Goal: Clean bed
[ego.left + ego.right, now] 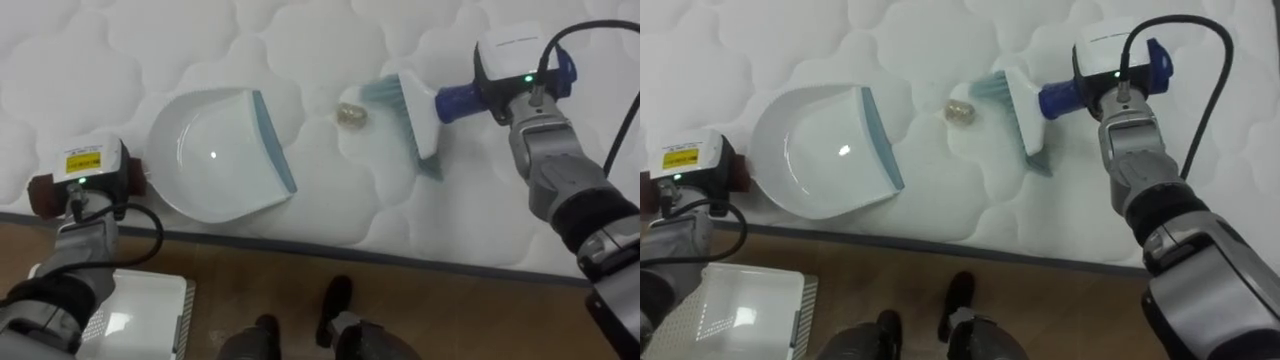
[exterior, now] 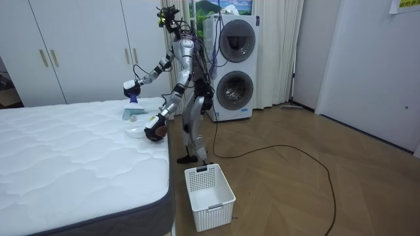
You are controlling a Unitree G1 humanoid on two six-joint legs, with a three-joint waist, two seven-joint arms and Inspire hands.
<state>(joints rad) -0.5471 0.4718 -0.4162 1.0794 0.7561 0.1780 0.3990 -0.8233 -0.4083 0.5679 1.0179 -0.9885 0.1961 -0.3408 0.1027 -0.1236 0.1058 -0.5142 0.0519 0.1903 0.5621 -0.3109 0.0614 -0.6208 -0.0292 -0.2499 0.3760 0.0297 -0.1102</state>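
**Robot lines up brush and dustpan for last scrap on bed**

A humanoid robot stands at the long edge of a bare quilted bed (image 1: 300, 40), with a white dustpan (image 1: 215, 150) lying flat on the mattress, its blue-grey lip turned toward the one piece of litter in sight. The small pale scrap (image 1: 351, 115) rests on the mattress just off that lip. Beyond the scrap from the dustpan, the brush (image 1: 415, 118) is set with its bristles down on the quilting, so a single stroke would likely drive the scrap straight in.

The right hand (image 1: 515, 75) has its fingers wrapped round the brush's blue handle. The left hand (image 1: 90, 170), on the dustpan's far side from the scrap, appears closed round the pan's dark-red handle, presumably bracing it against the push. The soft, dimpled quilting may let the scrap snag in a seam rather than roll cleanly.

On the wooden floor (image 2: 295, 183) below the dustpan waits a white slatted basket (image 2: 210, 196), probably where the sweepings will go. Behind the robot, away from the dustpan, stand stacked washing machines (image 2: 234, 65), curtains and white wardrobe doors (image 2: 79, 46).
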